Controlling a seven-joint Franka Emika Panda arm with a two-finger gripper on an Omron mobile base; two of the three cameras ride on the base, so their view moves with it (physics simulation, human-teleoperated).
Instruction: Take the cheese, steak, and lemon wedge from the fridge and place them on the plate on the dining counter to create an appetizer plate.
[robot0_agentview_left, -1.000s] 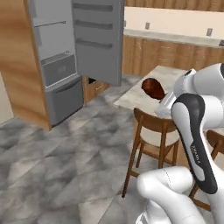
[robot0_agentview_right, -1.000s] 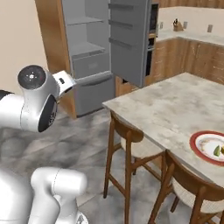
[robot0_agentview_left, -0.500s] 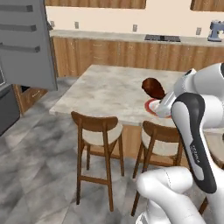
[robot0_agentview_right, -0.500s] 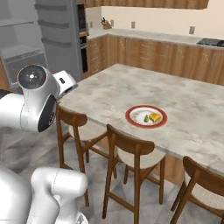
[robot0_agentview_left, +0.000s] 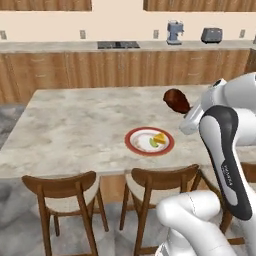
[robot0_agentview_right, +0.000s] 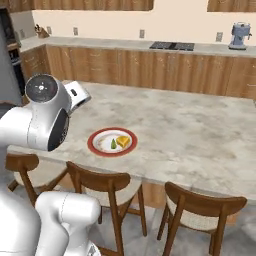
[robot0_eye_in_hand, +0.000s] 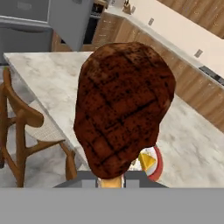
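Your gripper is pinched on the steak, holding it by its lower edge so the meat stands up in front of the hand camera. The steak is a rounded, dark reddish-brown lump with a rough, charred surface crossed by darker grill lines. In the left base view you see the same steak held in the air above the dining counter, up and to the right of the plate and not touching it.

The plate is round and flat, with a broad red rim and a white centre. It sits on the near half of the counter, close to the edge with the stools. On it lie the cheese, a small yellow-orange wedge-shaped block, and just beside it the lemon wedge, a tiny yellow-green sliver. The two sit close together; you cannot tell whether they touch.

The counter top is smooth beige marbled stone. Wooden stools with curved backs and pale seats stand along its near side. Beyond it runs a long wall counter over wooden cabinets, carrying a dark cooktop, a blue-grey coffee machine and a grey toaster. The hand view shows the grey fridge at upper left.
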